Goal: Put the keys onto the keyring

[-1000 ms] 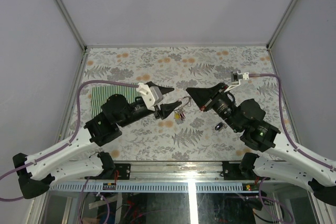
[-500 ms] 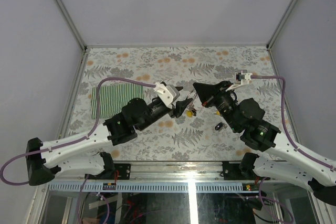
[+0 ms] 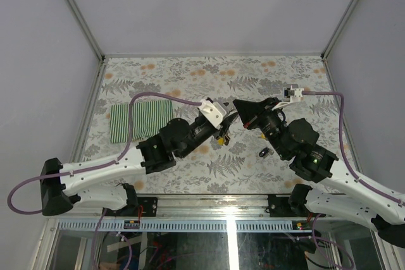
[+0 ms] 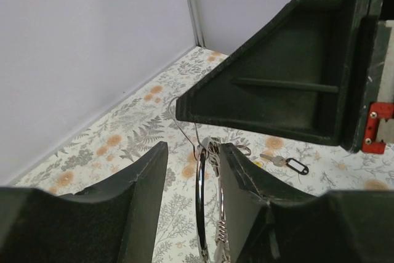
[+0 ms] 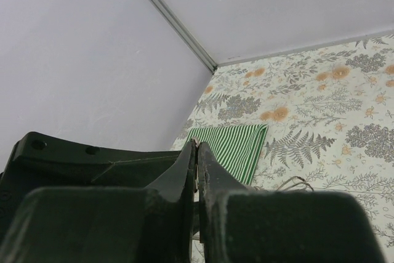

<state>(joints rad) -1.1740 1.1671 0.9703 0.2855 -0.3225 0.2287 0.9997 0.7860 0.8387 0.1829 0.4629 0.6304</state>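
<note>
My right gripper [image 3: 236, 103] is shut, pinching the thin silver wire of the keyring [image 4: 184, 130]; a pale sliver shows between its fingers [image 5: 197, 146]. My left gripper [image 3: 226, 122] sits just below and left of it, nearly touching. In the left wrist view its jaws [image 4: 191, 149] stand apart around a shiny ring [image 4: 201, 201] hanging edge-on against the right finger [image 4: 240, 177], with a gap on the left side. A bunch of keys [image 3: 222, 137] with a yellow tag dangles under the grippers. One key with a black tag [image 3: 263, 152] [image 4: 289, 164] lies on the table.
A folded green-and-white striped cloth [image 3: 139, 120] [image 5: 231, 146] lies at the left of the floral table top [image 3: 190, 77]. Grey walls with metal frame posts enclose the table on three sides. Both purple cables arc over the arms.
The left arm has swung right and forward, bringing its gripper up to the right gripper's tip, and its jaws have narrowed. The right gripper shifted slightly, then held still, shut.
</note>
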